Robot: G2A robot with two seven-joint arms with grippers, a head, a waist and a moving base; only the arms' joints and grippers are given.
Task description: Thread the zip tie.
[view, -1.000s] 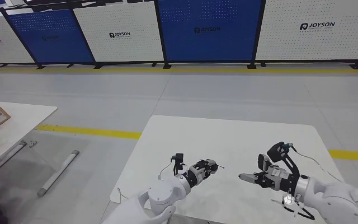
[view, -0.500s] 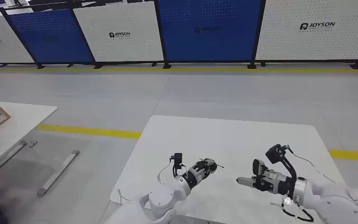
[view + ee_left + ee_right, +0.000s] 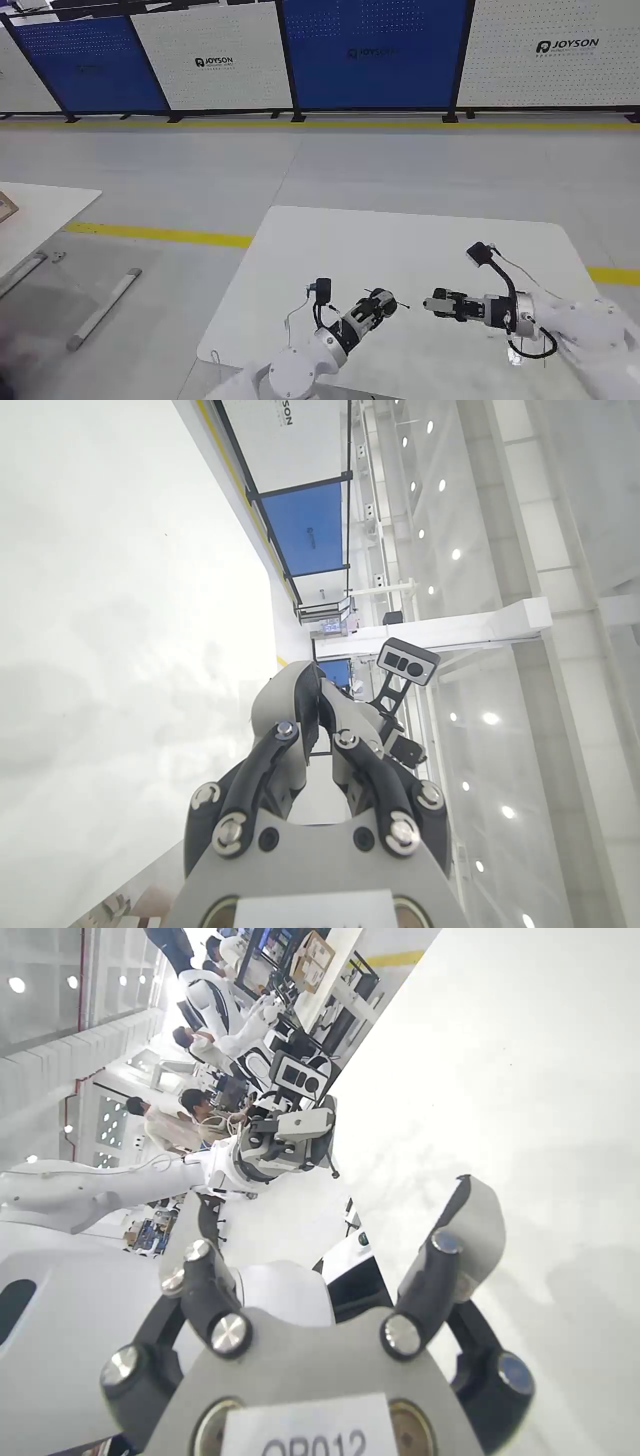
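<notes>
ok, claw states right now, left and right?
Left claw: closed on the zip tie.
Right claw: open, holding nothing.

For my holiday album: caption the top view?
Over a white table, the left gripper holds a black zip tie toward the right gripper.

"Where's the top camera?"

"Up on the robot, above both arms, looking down over the table (image 3: 420,240) and the floor (image 3: 300,170) beyond."

"And the wrist ones?"

"Close in. The one behind the left gripper (image 3: 311,705) faces the right arm's camera (image 3: 409,662). The one behind the right gripper (image 3: 332,1198) faces back at the left arm (image 3: 240,1163). All three share the tabletop between them."
</notes>
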